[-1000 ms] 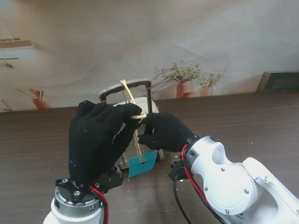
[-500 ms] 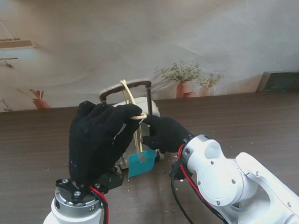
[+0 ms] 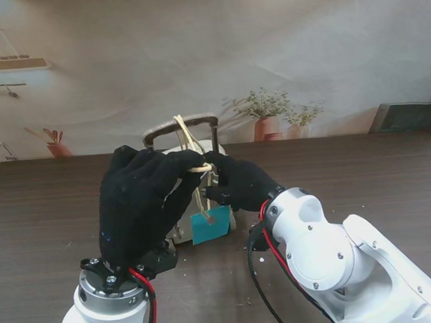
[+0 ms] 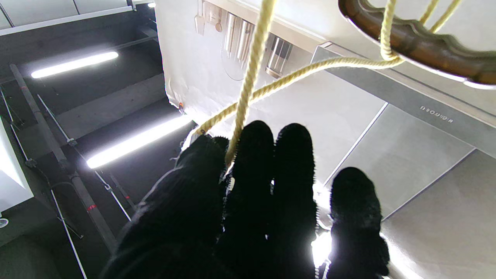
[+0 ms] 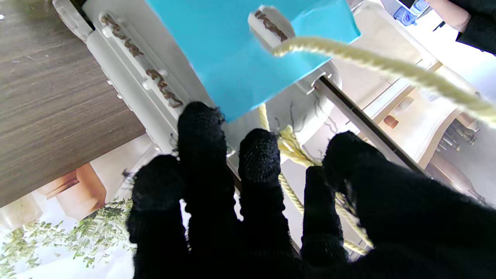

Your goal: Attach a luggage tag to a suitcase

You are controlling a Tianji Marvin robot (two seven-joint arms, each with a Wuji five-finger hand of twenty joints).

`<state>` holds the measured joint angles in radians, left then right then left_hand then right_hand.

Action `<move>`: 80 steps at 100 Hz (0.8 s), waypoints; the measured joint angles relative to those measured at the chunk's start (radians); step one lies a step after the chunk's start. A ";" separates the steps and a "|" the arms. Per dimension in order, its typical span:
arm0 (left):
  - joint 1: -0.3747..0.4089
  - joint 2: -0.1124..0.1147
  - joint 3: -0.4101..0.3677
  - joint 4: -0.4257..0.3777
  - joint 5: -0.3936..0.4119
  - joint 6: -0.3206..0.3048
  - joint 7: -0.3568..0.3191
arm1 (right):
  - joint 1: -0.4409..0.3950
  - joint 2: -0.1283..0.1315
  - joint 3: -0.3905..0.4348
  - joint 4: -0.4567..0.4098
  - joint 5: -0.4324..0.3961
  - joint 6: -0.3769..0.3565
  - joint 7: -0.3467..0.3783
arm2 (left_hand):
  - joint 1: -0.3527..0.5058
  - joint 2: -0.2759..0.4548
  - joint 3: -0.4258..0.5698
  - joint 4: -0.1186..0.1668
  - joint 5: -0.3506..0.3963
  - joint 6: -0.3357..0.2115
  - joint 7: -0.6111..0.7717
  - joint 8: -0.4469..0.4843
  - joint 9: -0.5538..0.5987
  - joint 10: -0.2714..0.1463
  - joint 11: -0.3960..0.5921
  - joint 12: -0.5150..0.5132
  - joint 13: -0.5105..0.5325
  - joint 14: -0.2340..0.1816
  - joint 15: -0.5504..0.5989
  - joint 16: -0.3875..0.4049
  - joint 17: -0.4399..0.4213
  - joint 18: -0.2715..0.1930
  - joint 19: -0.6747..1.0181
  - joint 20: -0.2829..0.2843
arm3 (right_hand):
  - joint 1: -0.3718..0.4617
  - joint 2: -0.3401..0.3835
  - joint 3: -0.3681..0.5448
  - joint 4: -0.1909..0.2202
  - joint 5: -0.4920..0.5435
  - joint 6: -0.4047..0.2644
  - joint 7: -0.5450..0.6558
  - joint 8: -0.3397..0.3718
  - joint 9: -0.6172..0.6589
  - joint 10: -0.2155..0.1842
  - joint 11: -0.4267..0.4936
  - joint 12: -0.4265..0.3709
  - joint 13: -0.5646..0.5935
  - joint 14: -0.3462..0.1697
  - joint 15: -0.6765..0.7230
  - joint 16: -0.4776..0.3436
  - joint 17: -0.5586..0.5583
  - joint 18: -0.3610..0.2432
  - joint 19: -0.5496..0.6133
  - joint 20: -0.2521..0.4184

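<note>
Mid-threading: cord (image 3: 187, 137) already looped over the suitcase (image 3: 181, 229) handle (image 3: 198, 121), blue tag (image 3: 210, 225) dangling against the case front. Left hand (image 3: 141, 202) pinching the cord; right hand (image 3: 239, 183) curled on cord near the knot. Next, probably: pass tag through loop, draw snug.

Your right hand (image 3: 239, 183) is moving farther from you and a little to the right, and it is now touching the fingers of your left hand (image 3: 141, 206) at the cream cord (image 3: 193, 144). The blue tag (image 3: 211, 225) is rising and shifting slightly right beside the suitcase (image 3: 183, 226). More strands of the cord are now showing under the brown handle (image 3: 180, 127).
</note>
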<state>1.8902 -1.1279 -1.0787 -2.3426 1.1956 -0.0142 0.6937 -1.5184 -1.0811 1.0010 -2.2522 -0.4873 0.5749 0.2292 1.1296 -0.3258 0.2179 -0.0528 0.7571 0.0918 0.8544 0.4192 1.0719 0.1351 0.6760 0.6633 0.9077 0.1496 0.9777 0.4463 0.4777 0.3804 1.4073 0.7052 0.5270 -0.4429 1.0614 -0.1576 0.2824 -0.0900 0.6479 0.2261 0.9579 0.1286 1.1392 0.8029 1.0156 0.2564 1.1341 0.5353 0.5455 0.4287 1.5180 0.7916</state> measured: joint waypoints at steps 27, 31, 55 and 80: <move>0.000 0.000 0.000 0.000 0.000 0.000 0.000 | 0.049 -0.005 -0.018 0.021 0.032 0.035 0.000 | 0.000 0.000 0.000 0.000 0.000 0.000 0.000 0.000 0.000 0.000 0.000 0.000 0.000 0.000 0.000 0.000 0.000 0.000 0.000 0.000 | -0.023 -0.003 0.000 0.000 0.000 0.051 -0.012 -0.013 -0.007 0.001 0.000 0.000 -0.013 0.003 -0.011 0.000 -0.013 0.008 -0.011 0.000; 0.000 0.000 0.000 0.000 0.000 0.000 0.000 | 0.054 -0.005 -0.022 0.023 0.033 0.040 -0.001 | 0.000 0.000 0.000 0.000 0.000 0.000 0.000 0.000 0.000 0.000 0.000 0.000 0.000 0.000 0.000 0.000 0.000 0.000 0.000 0.000 | -0.039 -0.003 0.006 0.000 -0.004 0.077 -0.024 -0.015 -0.011 0.001 0.000 0.000 -0.013 0.003 -0.011 0.000 -0.013 0.008 -0.012 0.000; 0.000 0.000 0.000 0.000 0.000 0.000 0.000 | 0.075 -0.014 -0.041 0.043 0.051 0.066 -0.023 | 0.000 0.000 0.000 0.000 0.000 0.000 -0.004 0.000 0.000 0.000 0.000 0.000 0.000 0.000 0.000 0.000 0.000 0.000 0.000 0.000 | -0.060 -0.005 0.000 0.000 -0.028 0.152 -0.051 -0.037 -0.017 0.002 0.000 -0.001 -0.015 0.004 -0.012 0.000 -0.024 0.008 -0.013 0.002; 0.000 0.000 0.000 0.000 0.000 0.000 0.000 | 0.099 -0.023 -0.061 0.059 0.113 0.082 -0.040 | 0.008 0.000 -0.008 0.000 0.000 0.000 -0.009 0.000 0.000 0.000 0.000 0.000 0.000 0.000 0.000 0.000 0.000 0.000 0.000 0.000 | -0.060 -0.012 0.000 0.000 -0.026 0.035 -0.042 -0.038 -0.029 0.002 0.000 -0.001 -0.025 0.004 -0.013 0.001 -0.026 0.008 -0.014 0.010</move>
<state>1.8903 -1.1278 -1.0787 -2.3426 1.1956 -0.0142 0.6937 -1.4192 -1.1041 0.9396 -2.1929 -0.3747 0.6572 0.1893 1.1380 -0.3256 0.2099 -0.0528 0.7570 0.0920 0.8457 0.4192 1.0719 0.1351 0.6760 0.6634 0.9077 0.1496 0.9777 0.4464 0.4777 0.3804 1.4073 0.7053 0.4673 -0.4552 1.0614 -0.1576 0.2566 -0.0548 0.6059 0.1877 0.9288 0.1308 1.1388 0.8022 0.9902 0.2609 1.1214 0.5366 0.5195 0.4370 1.5044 0.8018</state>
